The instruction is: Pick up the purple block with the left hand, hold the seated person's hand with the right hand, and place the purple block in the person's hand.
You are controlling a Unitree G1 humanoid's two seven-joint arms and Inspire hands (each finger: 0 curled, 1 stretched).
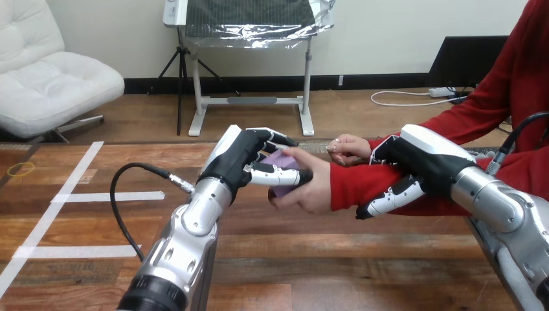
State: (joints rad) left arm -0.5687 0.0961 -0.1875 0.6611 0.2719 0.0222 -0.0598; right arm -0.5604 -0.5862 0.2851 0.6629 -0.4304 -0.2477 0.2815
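Wood table [324,259]: L hand [249,161] opens around purple block [280,159] against person's hand [312,189]; R hand [421,162] clasps person's forearm [349,184]

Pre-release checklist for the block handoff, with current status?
1. Left robot hand shut on block: no, already opening.
2. Block against the person's lower hand: ok.
3. Lower hand bearing the block's weight: cannot tell.
4. Right robot hand curled round the person's forearm: ok.
5. Person's upper hand apart from the block: ok.
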